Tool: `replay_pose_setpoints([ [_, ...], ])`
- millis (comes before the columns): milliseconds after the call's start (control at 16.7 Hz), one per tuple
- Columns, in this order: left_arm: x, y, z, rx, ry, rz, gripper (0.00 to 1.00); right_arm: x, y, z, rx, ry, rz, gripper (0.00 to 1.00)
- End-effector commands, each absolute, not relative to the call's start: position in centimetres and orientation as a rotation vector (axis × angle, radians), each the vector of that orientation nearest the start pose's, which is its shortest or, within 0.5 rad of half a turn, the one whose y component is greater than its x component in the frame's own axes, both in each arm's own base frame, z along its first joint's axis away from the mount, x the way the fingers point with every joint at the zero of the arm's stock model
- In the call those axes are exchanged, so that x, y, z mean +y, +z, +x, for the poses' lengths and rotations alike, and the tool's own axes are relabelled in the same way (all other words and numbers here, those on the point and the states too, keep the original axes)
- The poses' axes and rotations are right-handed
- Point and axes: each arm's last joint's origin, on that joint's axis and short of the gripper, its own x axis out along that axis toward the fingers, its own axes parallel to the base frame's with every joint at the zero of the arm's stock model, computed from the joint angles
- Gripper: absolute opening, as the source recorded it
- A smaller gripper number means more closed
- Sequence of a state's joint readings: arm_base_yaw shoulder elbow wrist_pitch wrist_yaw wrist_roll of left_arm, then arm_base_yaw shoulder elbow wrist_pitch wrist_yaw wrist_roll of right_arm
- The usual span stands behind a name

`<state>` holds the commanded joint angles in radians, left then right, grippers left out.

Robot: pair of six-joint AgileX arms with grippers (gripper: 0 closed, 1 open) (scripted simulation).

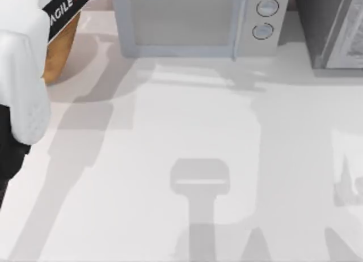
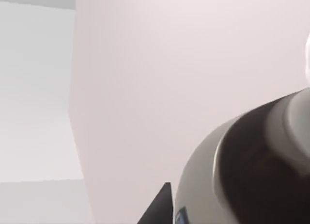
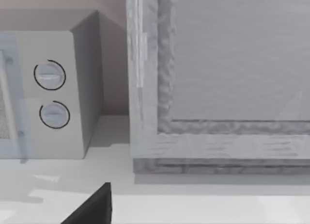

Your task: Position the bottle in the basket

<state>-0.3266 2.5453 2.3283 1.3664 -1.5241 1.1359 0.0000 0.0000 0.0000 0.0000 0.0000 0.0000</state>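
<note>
My left arm (image 1: 25, 69) reaches over the tan-orange basket (image 1: 61, 46) at the table's far left corner and hides most of it. In the left wrist view the bottle (image 2: 232, 175) hangs very close to the camera, in front of a pale wall. Its grey label, dark reddish-brown shoulder and white cap all show. A black fingertip (image 2: 160, 207) of the left gripper lies against the bottle's side, and the gripper is shut on it. A dark part of my right gripper (image 3: 92, 209) shows low over the table, facing the microwave and the cabinet.
A grey microwave (image 1: 193, 24) stands at the back middle of the table, and its two dials (image 3: 51, 93) show in the right wrist view. A grey cabinet (image 1: 334, 26) stands at the back right. Arm shadows fall across the white table (image 1: 170, 131).
</note>
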Motion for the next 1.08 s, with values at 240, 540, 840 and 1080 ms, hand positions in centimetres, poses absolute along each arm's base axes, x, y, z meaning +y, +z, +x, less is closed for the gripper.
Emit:
replay_pose_setpoints([
  [240, -12.7, 31.3, 51.2, 0.004, 1.260, 0.012, 0.00, -0.1, 16.0, 10.6, 0.000, 0.000, 0.000, 1.00],
  [540, -13.2, 34.5, 50.8, -0.166, 1.232, -0.144, 0.00, -0.1, 16.0, 10.6, 0.000, 0.000, 0.000, 1.00],
  [840, -12.0, 33.3, 52.4, -0.130, 1.245, -0.095, 0.00, -0.1, 16.0, 10.6, 0.000, 0.000, 0.000, 1.00],
  [1080, -10.6, 31.1, 53.4, -0.093, 1.251, -0.059, 0.00, -0.1, 16.0, 10.6, 0.000, 0.000, 0.000, 1.00],
])
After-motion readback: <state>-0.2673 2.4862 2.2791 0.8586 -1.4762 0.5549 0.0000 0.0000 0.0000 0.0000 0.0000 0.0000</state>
